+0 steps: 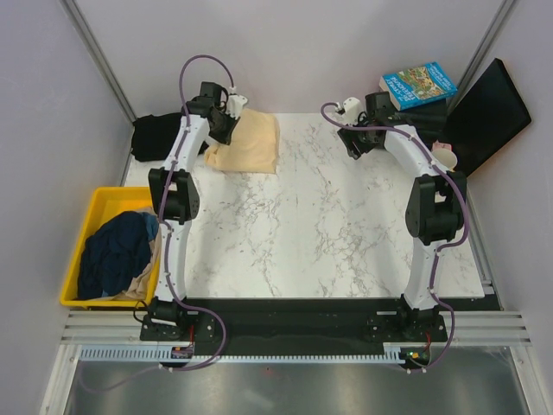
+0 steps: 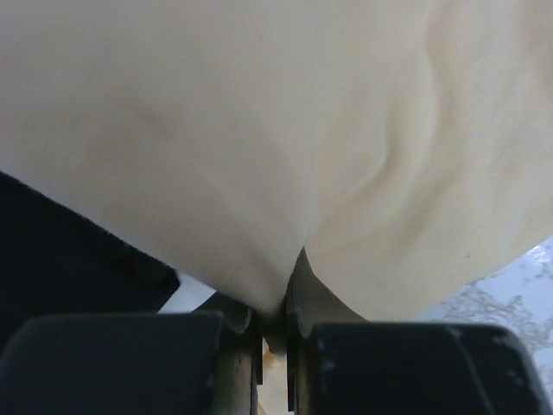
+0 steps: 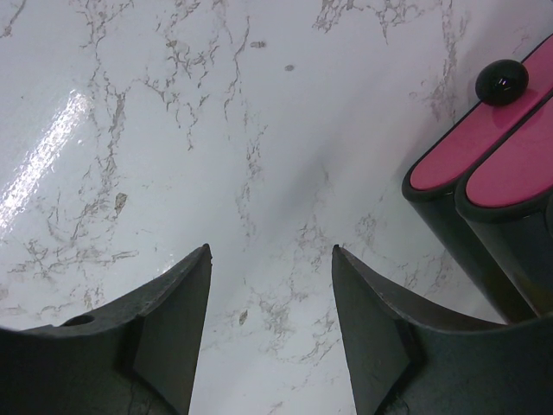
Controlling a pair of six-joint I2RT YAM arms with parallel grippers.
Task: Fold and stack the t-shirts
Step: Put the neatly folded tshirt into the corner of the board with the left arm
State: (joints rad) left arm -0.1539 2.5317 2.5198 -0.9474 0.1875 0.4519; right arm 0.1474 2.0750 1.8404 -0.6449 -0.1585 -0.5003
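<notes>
Left gripper closed, its jaws pinching a fold of the cream shirt. The left arm reaches far forward to the far left of the table, with the wrist bent down over the shirt's left edge. Right gripper has its jaws spread and holds nothing, above bare marble near the far right. The right arm is folded at the elbow, forearm angled inward.

The cream shirt lies folded at the table's far left, its left part hidden by the wrist. Black shirt lies folded flat at the far-left corner, partly behind the arm. Navy shirt sits crumpled in the yellow bin left of the table, over a paler cloth that is mostly covered.

In the right wrist view, two pink-faced items are cut off at the frame edge and cannot be identified. Book at the far right bears cover lettering too small to read.
</notes>
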